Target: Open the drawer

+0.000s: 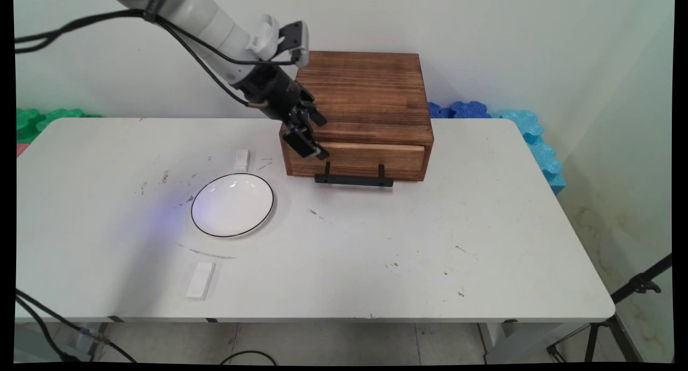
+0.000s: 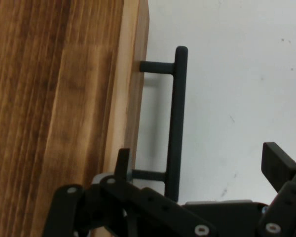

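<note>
Fingertips apart, my gripper (image 2: 197, 168) straddles the near end of the drawer handle (image 2: 175, 123), whose bar runs lengthwise away from me.

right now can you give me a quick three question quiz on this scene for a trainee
1. True or false: the gripper is open.
2. Which thing is the gripper nearest: (a) plate, (b) drawer handle, (c) the white block at the near edge?
3. How many white blocks lie on the table?

Key:
1. True; in the hand view its fingers stand apart on either side of the handle.
2. b.
3. Two: one behind the plate, one in front.
</note>
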You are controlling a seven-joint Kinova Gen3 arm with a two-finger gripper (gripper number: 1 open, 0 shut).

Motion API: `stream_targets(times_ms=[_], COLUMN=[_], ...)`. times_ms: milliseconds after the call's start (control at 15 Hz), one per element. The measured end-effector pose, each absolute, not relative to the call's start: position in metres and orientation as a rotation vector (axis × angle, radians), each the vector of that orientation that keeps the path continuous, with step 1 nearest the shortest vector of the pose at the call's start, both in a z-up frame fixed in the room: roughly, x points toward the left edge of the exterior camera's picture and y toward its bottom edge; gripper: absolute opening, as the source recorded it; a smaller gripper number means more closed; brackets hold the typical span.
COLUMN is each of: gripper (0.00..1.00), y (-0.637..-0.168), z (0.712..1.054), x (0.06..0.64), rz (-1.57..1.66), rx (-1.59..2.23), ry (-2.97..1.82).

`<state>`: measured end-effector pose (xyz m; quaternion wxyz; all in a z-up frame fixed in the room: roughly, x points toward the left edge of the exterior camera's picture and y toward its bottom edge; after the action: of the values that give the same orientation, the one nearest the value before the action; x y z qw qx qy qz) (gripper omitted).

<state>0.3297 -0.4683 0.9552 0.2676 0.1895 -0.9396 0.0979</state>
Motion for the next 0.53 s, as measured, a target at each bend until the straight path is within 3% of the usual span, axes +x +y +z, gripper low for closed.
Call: stream_targets(times_ms=[533], gripper=[1.0], y=[-0.475], z=[0.922], x=[0.302], rz=[0.265], rx=[0.503], ry=[-2.546])
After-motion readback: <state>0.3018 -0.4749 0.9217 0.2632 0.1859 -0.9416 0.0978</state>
